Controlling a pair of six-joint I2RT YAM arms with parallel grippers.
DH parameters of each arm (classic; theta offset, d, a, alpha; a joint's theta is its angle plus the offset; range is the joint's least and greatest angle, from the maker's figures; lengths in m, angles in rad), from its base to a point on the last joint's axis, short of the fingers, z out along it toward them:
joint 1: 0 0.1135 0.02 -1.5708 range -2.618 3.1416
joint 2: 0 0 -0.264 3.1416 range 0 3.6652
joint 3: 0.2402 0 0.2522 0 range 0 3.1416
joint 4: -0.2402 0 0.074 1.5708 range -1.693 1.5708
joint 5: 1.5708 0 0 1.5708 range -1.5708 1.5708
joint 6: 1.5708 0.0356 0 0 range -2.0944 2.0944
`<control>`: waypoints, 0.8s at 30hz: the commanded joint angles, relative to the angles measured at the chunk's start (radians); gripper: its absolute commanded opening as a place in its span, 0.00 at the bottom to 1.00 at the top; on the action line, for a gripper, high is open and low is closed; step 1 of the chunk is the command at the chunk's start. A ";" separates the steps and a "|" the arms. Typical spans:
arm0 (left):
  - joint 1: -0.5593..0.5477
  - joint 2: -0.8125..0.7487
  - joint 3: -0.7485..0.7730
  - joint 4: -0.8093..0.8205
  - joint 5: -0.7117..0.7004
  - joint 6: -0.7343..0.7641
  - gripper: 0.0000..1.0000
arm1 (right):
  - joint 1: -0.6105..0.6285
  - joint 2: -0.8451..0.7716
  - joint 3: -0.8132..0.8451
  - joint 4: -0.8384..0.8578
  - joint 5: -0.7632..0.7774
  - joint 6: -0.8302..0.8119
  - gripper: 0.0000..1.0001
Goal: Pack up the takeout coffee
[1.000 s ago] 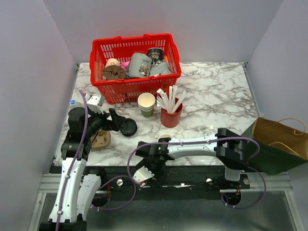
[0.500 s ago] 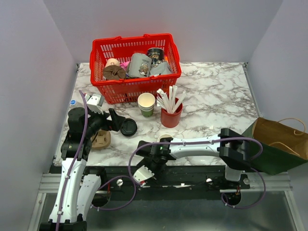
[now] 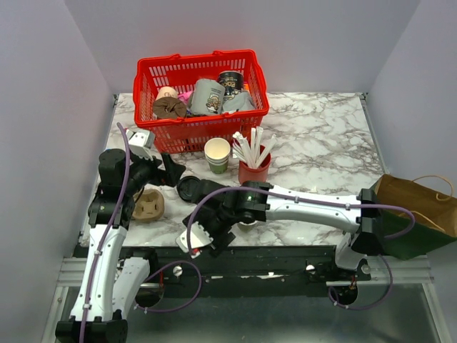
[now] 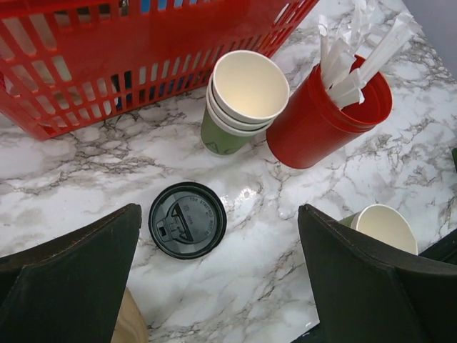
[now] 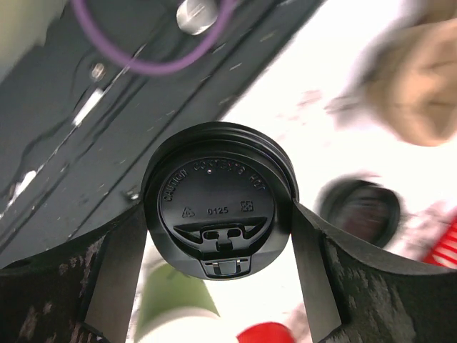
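Next: Seat the Lid

The right gripper (image 5: 218,236) pinches the round black plastic lid (image 5: 218,207). Centre it level over the small olive-green paper cup (image 4: 385,227), standing lidless close by, and press evenly. The left gripper (image 4: 220,236) hangs spread above a spare black lid (image 4: 187,219).

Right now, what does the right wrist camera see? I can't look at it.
A round black lid fills the middle, pinched by the right gripper between its two dark fingers. Behind it, all blurry, are a second black lid on the white table, a green cup and a tan shape.
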 commanded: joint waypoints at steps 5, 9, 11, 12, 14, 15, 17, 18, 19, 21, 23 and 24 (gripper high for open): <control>0.008 0.028 0.049 0.007 0.009 0.027 0.98 | -0.087 -0.070 0.159 -0.305 -0.049 0.111 0.77; 0.008 0.014 0.023 -0.001 0.002 0.032 0.98 | -0.192 -0.116 0.100 -0.347 -0.019 0.124 0.77; 0.008 0.009 0.009 -0.003 0.005 0.029 0.98 | -0.231 -0.134 0.067 -0.367 -0.008 0.114 0.77; 0.008 0.012 0.006 -0.003 0.010 0.024 0.98 | -0.263 -0.143 0.053 -0.368 0.003 0.109 0.77; 0.008 0.015 -0.005 0.004 0.016 0.018 0.98 | -0.283 -0.157 0.027 -0.361 0.015 0.089 0.77; 0.008 0.017 -0.009 0.011 0.019 0.014 0.98 | -0.297 -0.159 0.001 -0.356 0.021 0.083 0.77; 0.008 0.025 -0.015 0.019 0.030 0.001 0.98 | -0.306 -0.157 -0.018 -0.347 0.025 0.069 0.77; 0.008 0.025 -0.020 0.028 0.033 0.000 0.97 | -0.314 -0.151 -0.031 -0.342 0.021 0.071 0.77; 0.008 0.025 -0.025 0.033 0.035 -0.006 0.97 | -0.317 -0.146 -0.036 -0.336 0.020 0.071 0.77; 0.008 0.031 -0.026 0.037 0.038 -0.009 0.98 | -0.318 -0.131 -0.042 -0.329 0.017 0.072 0.77; 0.008 0.031 -0.031 0.040 0.039 -0.011 0.98 | -0.317 -0.119 -0.047 -0.324 0.020 0.075 0.77; 0.008 0.029 -0.032 0.040 0.042 -0.012 0.98 | -0.317 -0.113 -0.047 -0.321 0.028 0.077 0.77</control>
